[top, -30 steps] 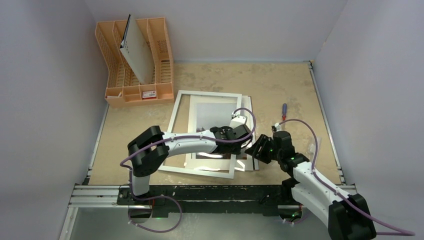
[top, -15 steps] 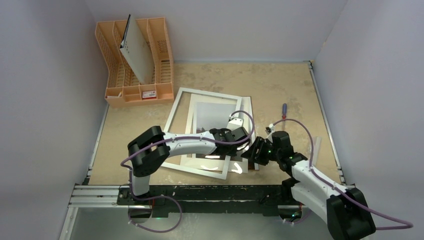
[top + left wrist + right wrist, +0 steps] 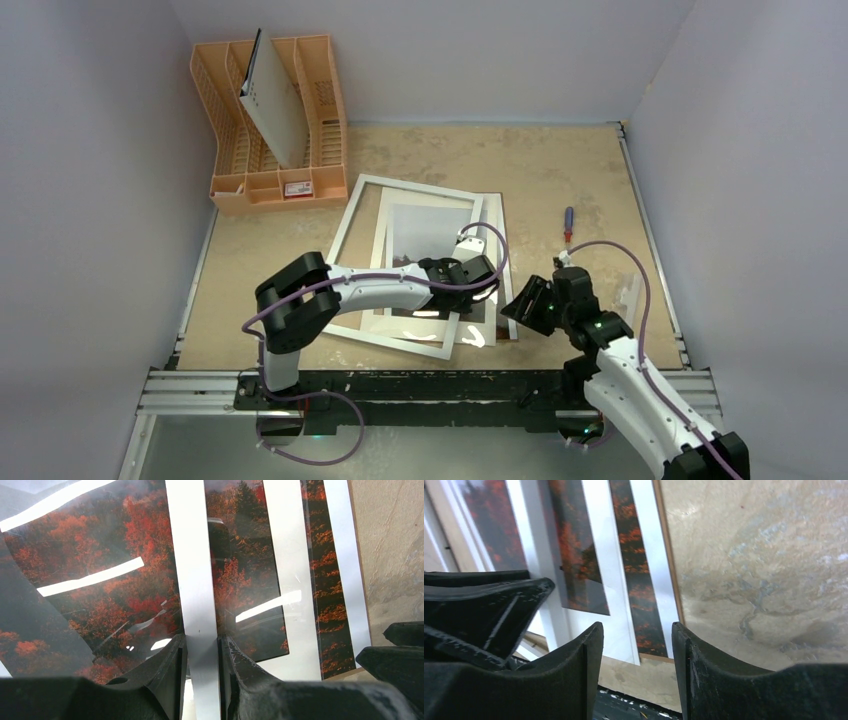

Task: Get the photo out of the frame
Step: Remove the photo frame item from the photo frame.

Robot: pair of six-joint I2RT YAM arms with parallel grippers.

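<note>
**Change over the last second.** The frame [image 3: 192, 555] has turned slightly clockwise in the top view, and its near right corner has shifted leftward. Your right arm has drawn back to the right, clear of that corner.

**Fingers.** Your left fingers [image 3: 170, 667] stay pinched on the frame's narrow white right-hand rail, one on each side of it. Your right fingers [image 3: 579, 670] stand moderately apart with nothing between them, just beside the stack's right edge.

**Task object.** The photo [image 3: 115, 580] lies flat beneath the frame. Its red-orange foliage shows on both sides of the held rail, under a glossy pane that throws back bright strip reflections. In the top view its far end is hazy pale grey. A thin brown board edge runs along the stack's right side.

**Writing.** None is legible; a small red label [image 3: 297, 188] in the orange ribbed plastic rack [image 3: 320, 110] is too small to read.

**Other objects.** A pale board with small holes [image 3: 272, 105] leans in the rack. A screwdriver [image 3: 568, 222] lies apart on the mottled beige, stone-patterned surface [image 3: 570, 160].
</note>
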